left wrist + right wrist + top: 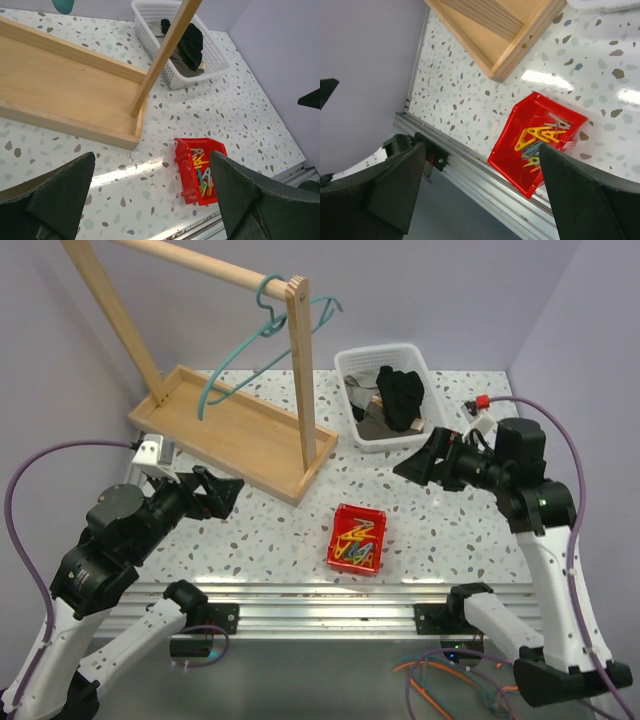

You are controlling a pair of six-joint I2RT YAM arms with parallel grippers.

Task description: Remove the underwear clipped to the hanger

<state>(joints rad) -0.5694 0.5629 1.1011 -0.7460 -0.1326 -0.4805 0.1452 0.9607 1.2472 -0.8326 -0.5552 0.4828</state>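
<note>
The left claw [215, 490] stands wide apart and empty, high over the tabletop [440, 530] just in front of the wooden rack [240, 435]. The right claw [415, 465] is likewise spread with nothing in it, off to the right of the rack. The hanger [268, 325] hangs bare from the rack's top rail. The underwear [402, 390] lies bunched in the white basket [385, 347] to the right of the rack, on top of paler cloths. The job looks done. The fabric should be light, limp and not slippery, so it will sag and drape. A pinch on a raised fold at the top of the heap would suit. A pale piece beside it may be a clip, though the view is too coarse to say. A red bin [357, 537] of coloured clips sits in front of the rack's right end.
</note>
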